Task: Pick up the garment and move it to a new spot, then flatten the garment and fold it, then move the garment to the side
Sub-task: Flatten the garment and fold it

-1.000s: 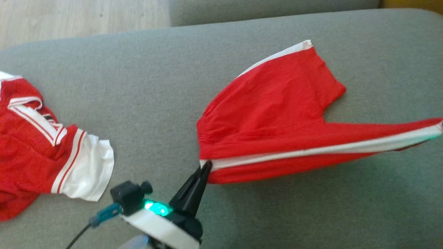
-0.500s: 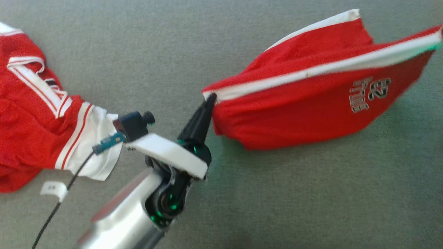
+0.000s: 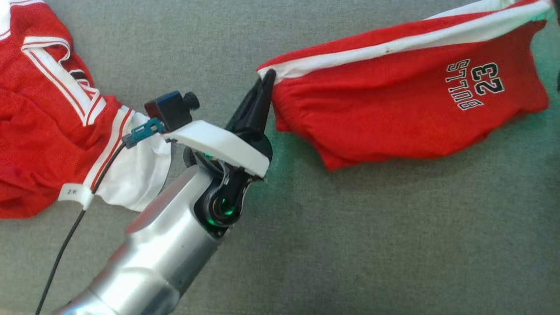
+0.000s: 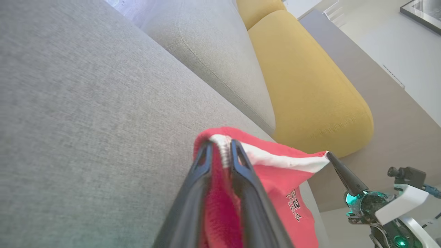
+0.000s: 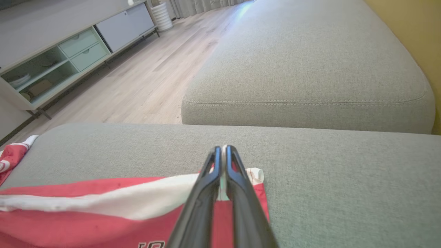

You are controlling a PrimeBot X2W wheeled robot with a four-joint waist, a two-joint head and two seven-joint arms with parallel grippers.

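**A:** How many garments are on the grey woven sofa seat (image 3: 350,245)?

**B:** Two. There is one pair of red fabric shorts (image 3: 393,118), white-striped and printed BULLS 23. There is also one red-and-white mesh jersey (image 3: 39,144), crumpled at the seat's left edge.

**A:** Where are the shorts?

**B:** Over the seat's right half, well apart from the jersey. They are stretched along the white stripe between two grippers. The red body sags below, and I cannot tell whether it touches the seat.

**A:** And the grippers?

**B:** The left gripper (image 4: 220,146) has the gathered waistband corner wedged between its two dark fingers, which grip it. The right gripper (image 5: 223,150) is pinched on the stripe's opposite corner, its fingers almost meeting.
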